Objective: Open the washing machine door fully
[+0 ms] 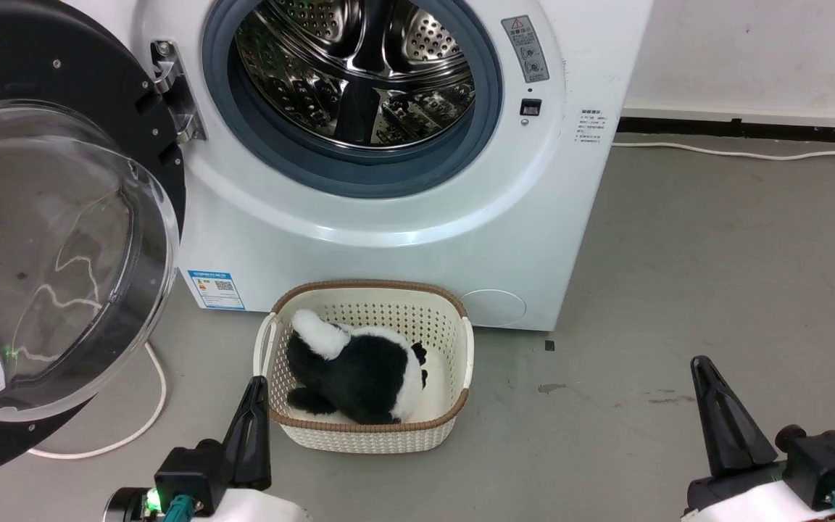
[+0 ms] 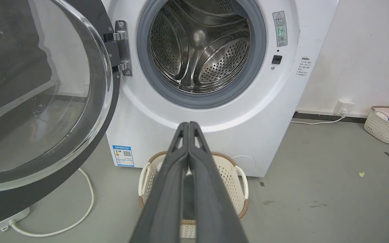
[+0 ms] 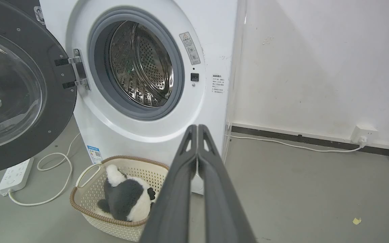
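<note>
In the head view the washing machine door (image 1: 48, 239) stands swung out on the robot's left, its glass bowl facing the camera and its hinge (image 1: 175, 90) at the left edge of the drum opening. The washing machine (image 1: 388, 239) shows its steel drum (image 1: 359, 65) fully uncovered. In front of it on the floor sits a cream basket (image 1: 374, 285) with a black-and-white plush toy (image 1: 359, 370) inside. The left hand (image 1: 255, 391) is low, just beside the basket's near left corner, and the right hand (image 1: 704, 371) is well apart at the lower right. Neither touches the door.

In the left wrist view the left hand's fingers are pressed together on nothing, pointing at the machine's lower front above the basket. The door fills the left side, angled well away from the grey gasket (image 2: 262, 67).

In the right wrist view the right hand's fingers are likewise pressed together and empty. The door is at the far left above a power strip (image 3: 14, 175), clear of the opening.

My judgement is that the task looks done, or very nearly — the door is wide open and no hand is on it. Whether the hinge has any travel left I cannot tell. If it does, a last push on the door's outer edge is all that remains.
</note>
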